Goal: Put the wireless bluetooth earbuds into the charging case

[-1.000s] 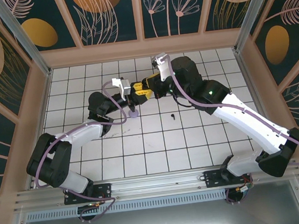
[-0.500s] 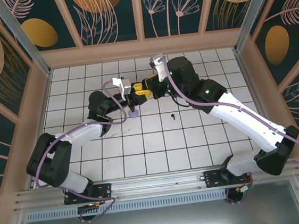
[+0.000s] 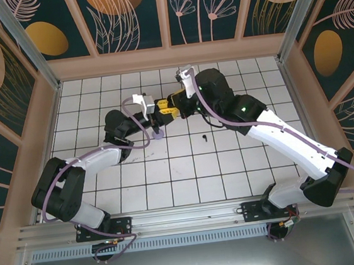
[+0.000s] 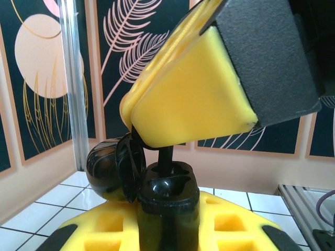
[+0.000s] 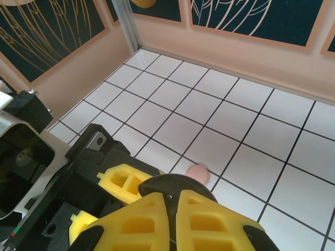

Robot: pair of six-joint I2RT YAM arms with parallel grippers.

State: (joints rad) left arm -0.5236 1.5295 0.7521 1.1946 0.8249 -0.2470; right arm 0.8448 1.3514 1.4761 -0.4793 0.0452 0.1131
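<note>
Left end effector [image 4: 168, 238] clamps the black case [image 4: 167, 194]; right end effector [image 5: 171, 201] pinches an earbud [image 4: 165, 156] (mostly hidden).

Black case [image 4: 167, 206] open, lid left; black bud [image 4: 165, 156] upright at its well; second bud [image 3: 203, 137] on tile.

The surface [image 3: 232, 177] is white tile ruled with a black grid. The wall panels [image 3: 127, 17] are deep teal with gold and peach discs and pale pink line-drawn leaves and flowers, framed in peach. The left arm [image 3: 97, 158] and right arm [image 3: 292, 139] are white and black, trailing lilac cables [image 3: 134, 146]. The left gripper [image 3: 156, 119] and right gripper [image 3: 175, 95] show yellow fingers on black. The charging case [image 4: 167, 201] is glossy black, like the black bud [image 4: 165, 156].
</note>
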